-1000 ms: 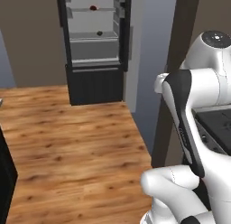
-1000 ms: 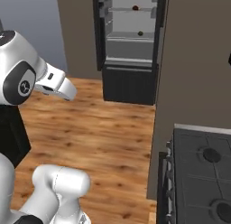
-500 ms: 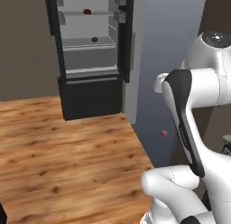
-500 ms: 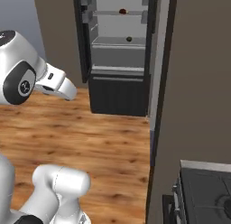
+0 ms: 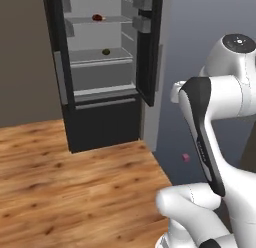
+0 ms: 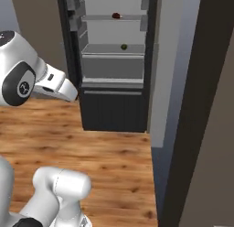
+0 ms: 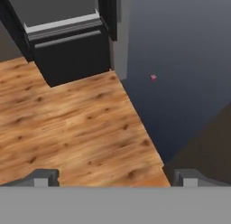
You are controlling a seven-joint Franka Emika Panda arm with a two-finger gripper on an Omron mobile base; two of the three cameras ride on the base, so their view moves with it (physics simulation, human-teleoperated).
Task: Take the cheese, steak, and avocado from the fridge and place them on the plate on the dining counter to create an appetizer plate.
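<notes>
I see the fridge [image 5: 102, 67] w/ doors open, ahead across wood floor [image 6: 91, 148]. Steak [image 5: 97, 17] on upper shelf, avocado [image 5: 106, 52] one shelf below. My fingers [image 7: 43, 177] spread wide, nothing btwn, hovering over floor.

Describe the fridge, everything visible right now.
The fridge is a tall unit with a black frame, standing on the wood floor against a dark wall. Its two upper doors are swung open, showing a pale grey inside with shelves and door bins. The steak, a small reddish-brown lump, sits on the upper shelf; the avocado, a small dark olive lump, sits on the shelf below. Beneath them is a grey drawer front, then a closed black lower section.
</notes>
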